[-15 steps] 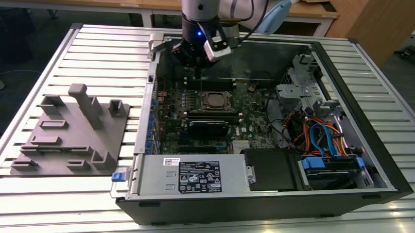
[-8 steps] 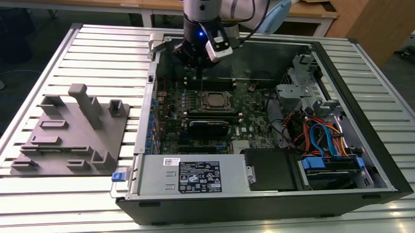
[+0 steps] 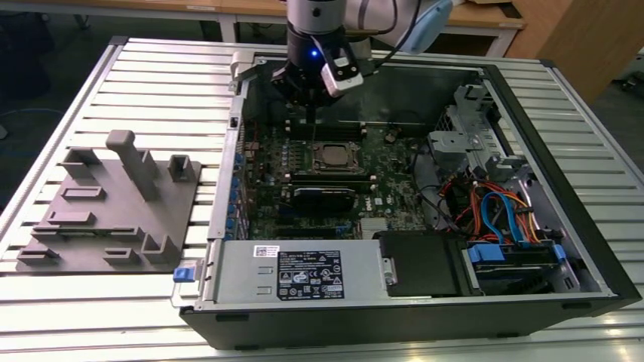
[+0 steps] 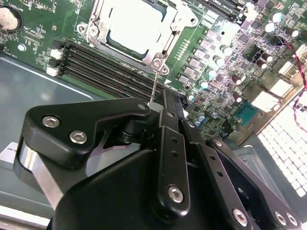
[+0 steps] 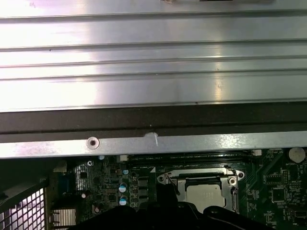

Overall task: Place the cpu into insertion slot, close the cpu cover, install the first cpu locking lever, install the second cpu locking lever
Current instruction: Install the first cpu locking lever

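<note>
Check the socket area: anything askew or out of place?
Nothing damaged. The cpu sits flat under the cover, but one thin lever stands upright at its corner, unlatched, its tip by the claw.

**Cpu** point(image 4: 134, 24): flat square chip with a dull silvery top. It lies level in the insertion slot, beneath the pincer point(image 3: 308, 105) and just beyond its tip.

**Insertion slot** point(image 3: 330, 167): square, metal-rimmed socket in the green board, directly under the pincer. The chip fills its centre.

**Cpu cover** point(image 4: 173, 24): thin silver frame plate, folded down flat over the slot. Its cut-out middle leaves the chip's top exposed, and one screwed corner points toward the pincer.

**Cpu locking lever** point(image 4: 154, 84): thin bright wire rod. It rises from that near corner of the cover, and its free end reaches the pincer's tip.
</note>
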Controlling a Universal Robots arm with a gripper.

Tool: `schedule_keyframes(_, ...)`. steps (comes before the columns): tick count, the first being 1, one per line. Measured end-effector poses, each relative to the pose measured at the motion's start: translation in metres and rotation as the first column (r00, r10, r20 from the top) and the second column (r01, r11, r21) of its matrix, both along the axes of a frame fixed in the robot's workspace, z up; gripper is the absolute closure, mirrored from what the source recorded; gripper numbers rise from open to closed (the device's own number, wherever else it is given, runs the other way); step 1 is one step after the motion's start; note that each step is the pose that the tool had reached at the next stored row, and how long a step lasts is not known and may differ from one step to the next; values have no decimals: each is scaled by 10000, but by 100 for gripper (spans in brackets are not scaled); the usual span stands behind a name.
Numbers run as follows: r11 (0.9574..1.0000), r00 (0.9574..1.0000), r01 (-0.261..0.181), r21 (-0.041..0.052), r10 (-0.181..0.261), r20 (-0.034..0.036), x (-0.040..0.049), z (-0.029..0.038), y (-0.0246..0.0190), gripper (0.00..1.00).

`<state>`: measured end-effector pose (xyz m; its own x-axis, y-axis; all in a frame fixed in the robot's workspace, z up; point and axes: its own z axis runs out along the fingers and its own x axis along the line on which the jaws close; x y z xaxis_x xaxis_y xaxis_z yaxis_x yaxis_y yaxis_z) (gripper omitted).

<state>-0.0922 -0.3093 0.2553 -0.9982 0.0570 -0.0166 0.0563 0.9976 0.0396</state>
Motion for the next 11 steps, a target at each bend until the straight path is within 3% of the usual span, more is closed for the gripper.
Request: schedule_keyframes(11,10000,10000,0,-3,0,0,43,-2,0,90)
